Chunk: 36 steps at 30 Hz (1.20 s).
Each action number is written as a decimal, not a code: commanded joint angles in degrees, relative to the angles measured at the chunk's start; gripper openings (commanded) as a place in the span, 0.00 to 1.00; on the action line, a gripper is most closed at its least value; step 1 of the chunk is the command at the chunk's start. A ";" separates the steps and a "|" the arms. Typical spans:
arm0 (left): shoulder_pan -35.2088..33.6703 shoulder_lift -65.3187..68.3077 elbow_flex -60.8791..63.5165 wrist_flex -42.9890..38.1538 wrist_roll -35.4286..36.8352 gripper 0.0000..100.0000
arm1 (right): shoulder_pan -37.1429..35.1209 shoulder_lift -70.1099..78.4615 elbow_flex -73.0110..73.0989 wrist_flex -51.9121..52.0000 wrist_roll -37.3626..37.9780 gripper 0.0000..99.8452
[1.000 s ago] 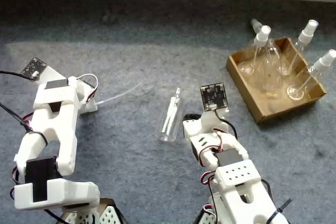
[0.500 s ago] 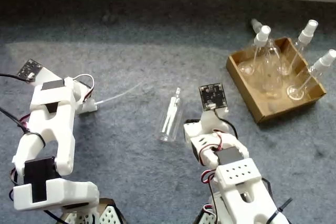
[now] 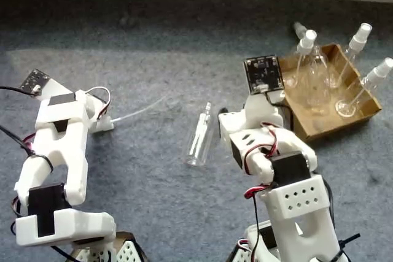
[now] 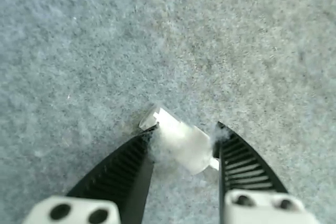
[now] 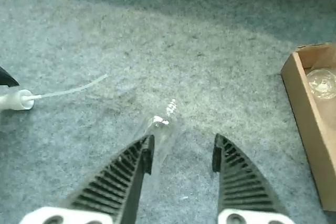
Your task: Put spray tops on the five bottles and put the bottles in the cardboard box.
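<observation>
Where the left arm ends on the grey carpet (image 3: 153,47), the left gripper (image 4: 184,132) pinches a white spray top (image 4: 181,142) from both sides; its thin tube (image 3: 141,110) trails over the carpet toward the middle. Item: one clear bottle (image 3: 199,134), uncapped, lying on its side mid-carpet (near one fingertip of the right gripper (image 5: 183,142), whose jaws stand spread). Item: cardboard box (image 3: 307,128), far right, holding four bottles (image 3: 353,99) with tops fitted.
</observation>
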 commanded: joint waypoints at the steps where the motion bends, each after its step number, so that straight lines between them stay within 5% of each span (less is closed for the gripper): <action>1: -0.75 -3.03 -0.31 -0.70 0.62 0.15 | -0.48 -0.57 -6.73 2.07 -2.99 0.19; 21: -0.66 -3.03 -0.48 -0.70 0.53 0.15 | -2.68 53.05 -44.62 23.87 -23.30 0.19; 36: -0.66 -3.03 -0.40 -0.79 0.44 0.15 | -9.89 89.80 -84.09 40.40 -27.43 0.19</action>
